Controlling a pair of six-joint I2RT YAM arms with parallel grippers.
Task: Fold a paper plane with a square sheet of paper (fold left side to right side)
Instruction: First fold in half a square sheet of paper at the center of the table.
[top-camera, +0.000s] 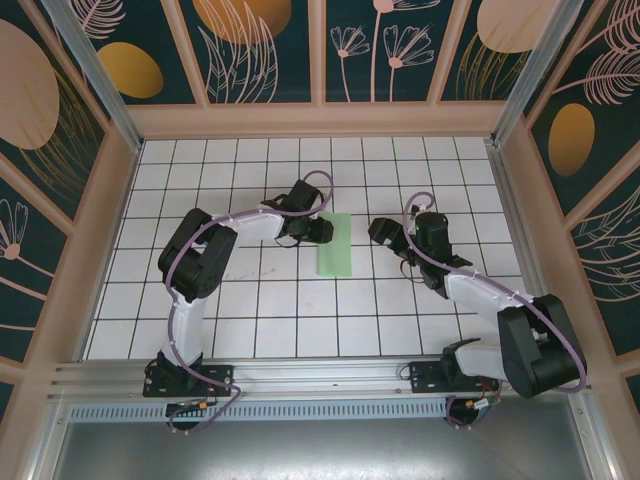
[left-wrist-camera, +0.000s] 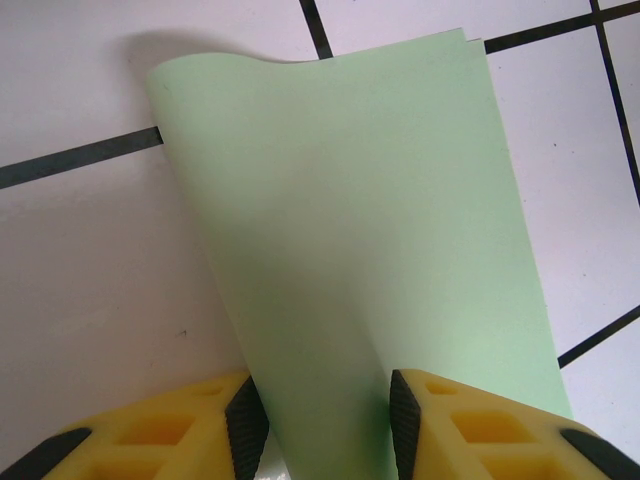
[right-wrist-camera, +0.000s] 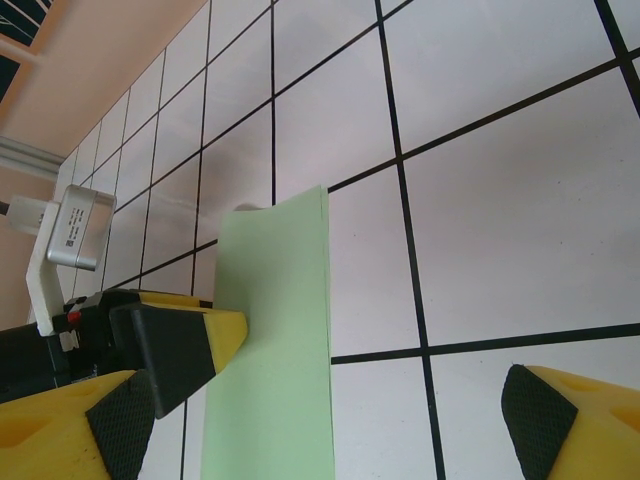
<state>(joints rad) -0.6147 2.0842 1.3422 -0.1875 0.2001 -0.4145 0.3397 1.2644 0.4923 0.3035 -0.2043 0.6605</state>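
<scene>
The square sheet of paper (top-camera: 337, 250) lies on the tiled floor, doubled over into a tall mint-green rectangle, its two free edges along the right. The folded left side (left-wrist-camera: 300, 300) bulges up, rounded and uncreased. My left gripper (top-camera: 320, 232) is at that left side, partly open (left-wrist-camera: 320, 425), with the raised fold running between its pads: one finger (left-wrist-camera: 245, 425) is off the paper, the other (left-wrist-camera: 405, 425) above it. In the right wrist view its yellow fingertip (right-wrist-camera: 175, 345) overlaps the paper (right-wrist-camera: 275, 330). My right gripper (top-camera: 383, 232) stands wide open (right-wrist-camera: 330, 425), right of the sheet.
White tiled floor (top-camera: 250, 300) with black grid lines, walled by a peach frame (top-camera: 320, 120). A metal rail (top-camera: 300, 375) carries both arm bases along the near edge. The left arm's silver bracket (right-wrist-camera: 75, 230) shows in the right wrist view.
</scene>
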